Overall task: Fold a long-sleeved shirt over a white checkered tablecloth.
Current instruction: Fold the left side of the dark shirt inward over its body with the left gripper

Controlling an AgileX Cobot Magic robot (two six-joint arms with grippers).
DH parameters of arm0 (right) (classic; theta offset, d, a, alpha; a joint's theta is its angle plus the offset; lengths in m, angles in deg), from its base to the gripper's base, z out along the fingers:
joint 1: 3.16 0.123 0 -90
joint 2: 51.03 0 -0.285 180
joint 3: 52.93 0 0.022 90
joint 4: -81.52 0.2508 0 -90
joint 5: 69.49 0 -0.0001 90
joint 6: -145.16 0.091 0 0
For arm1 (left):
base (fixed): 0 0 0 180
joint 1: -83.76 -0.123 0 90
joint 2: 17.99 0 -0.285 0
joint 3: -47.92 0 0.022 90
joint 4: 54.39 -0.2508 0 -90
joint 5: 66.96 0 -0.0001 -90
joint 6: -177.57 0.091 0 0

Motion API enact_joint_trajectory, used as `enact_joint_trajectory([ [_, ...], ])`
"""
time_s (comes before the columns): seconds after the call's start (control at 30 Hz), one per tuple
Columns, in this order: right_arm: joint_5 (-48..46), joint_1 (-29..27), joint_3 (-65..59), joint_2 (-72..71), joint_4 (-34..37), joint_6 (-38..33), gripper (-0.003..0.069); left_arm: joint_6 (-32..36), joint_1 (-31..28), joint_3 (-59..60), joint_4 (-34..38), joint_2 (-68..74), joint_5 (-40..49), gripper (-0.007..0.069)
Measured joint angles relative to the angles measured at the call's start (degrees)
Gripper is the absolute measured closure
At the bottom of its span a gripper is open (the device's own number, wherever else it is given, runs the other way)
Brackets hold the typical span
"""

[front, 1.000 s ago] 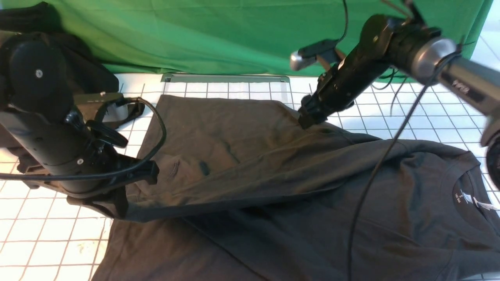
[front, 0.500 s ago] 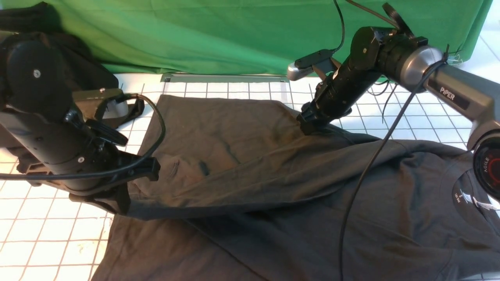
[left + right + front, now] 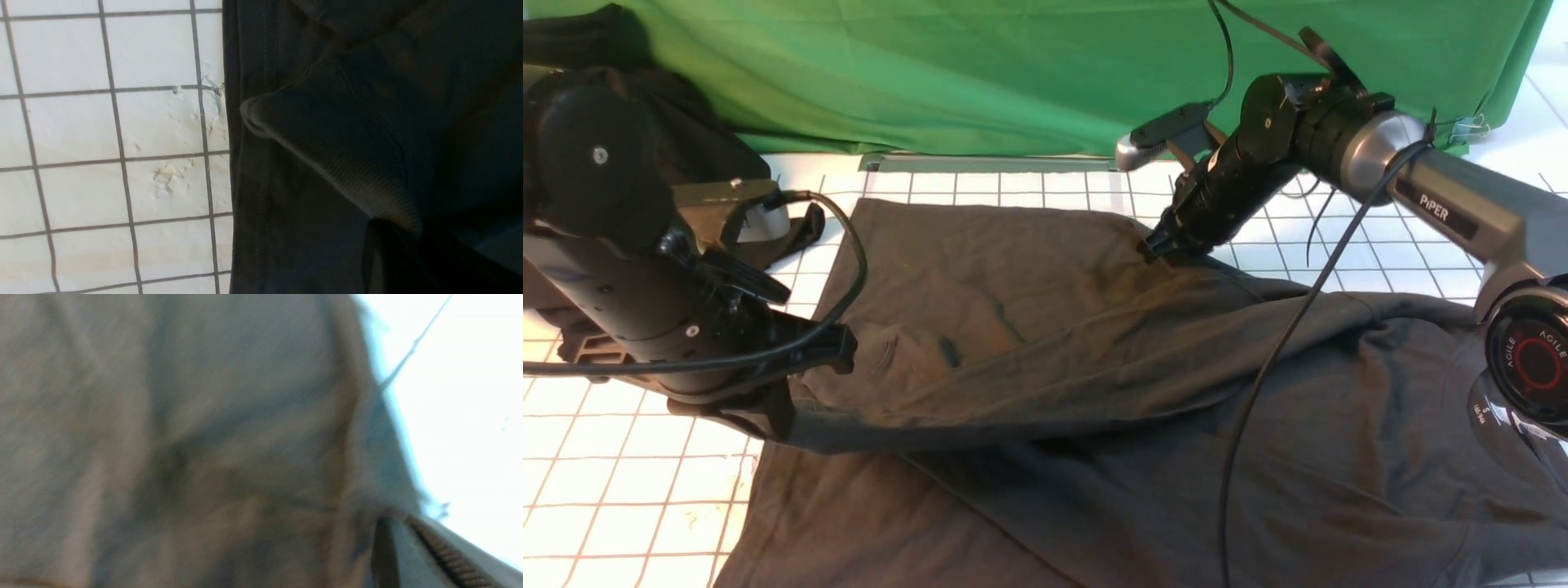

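Left claw (image 3: 780,418) pressed together on a ribbed cuff of the one long-sleeved shirt (image 3: 1045,367), shirt spread over the white checkered tablecloth (image 3: 605,506) between two claws, right claw (image 3: 1156,247) pinched shut on its far edge, both claws' tips buried in fabric, neck label (image 3: 1485,412) partly behind the right arm, right wrist view blurred

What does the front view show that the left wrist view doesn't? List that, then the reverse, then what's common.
Front view only: the green fabric, the right end effector at the far edge of the long-sleeved shirt, and the neck label. Left wrist view only: the sleeve's ribbed cuff up close, and flaked spots on the white checkered tablecloth. Both: shirt and tablecloth.
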Motion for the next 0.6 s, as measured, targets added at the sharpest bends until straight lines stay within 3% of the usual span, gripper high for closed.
enact_joint_trajectory([
  [0.17, 2.3, 0.0, 1.8, 0.0, -3.2, 0.1, 0.065, 0.0, 0.0, 0.0, 0.0, 0.0, 0.0, 0.0598],
  [0.4, 0.9, 0.0, 1.8, 0.0, -2.4, 4.8, 0.0629, -0.2, 0.0, 0.0, -0.1, 0.0, -0.2, 0.0598],
  [0.53, -0.6, 0.0, 1.8, 0.1, -0.8, 4.8, 0.0407, -0.5, 0.0, 0.0, -0.2, 0.0, -0.5, 0.0598],
  [0.57, -0.7, 0.0, 1.8, 0.1, -0.8, 4.7, 0.0396, -0.5, 0.0, 0.0, -0.2, 0.0, -0.5, 0.0598],
  [0.6, -0.7, 0.0, 1.8, 0.1, -0.5, 4.7, 0.033, -0.5, 0.0, 0.0, -0.2, 0.0, -0.5, 0.0598],
])
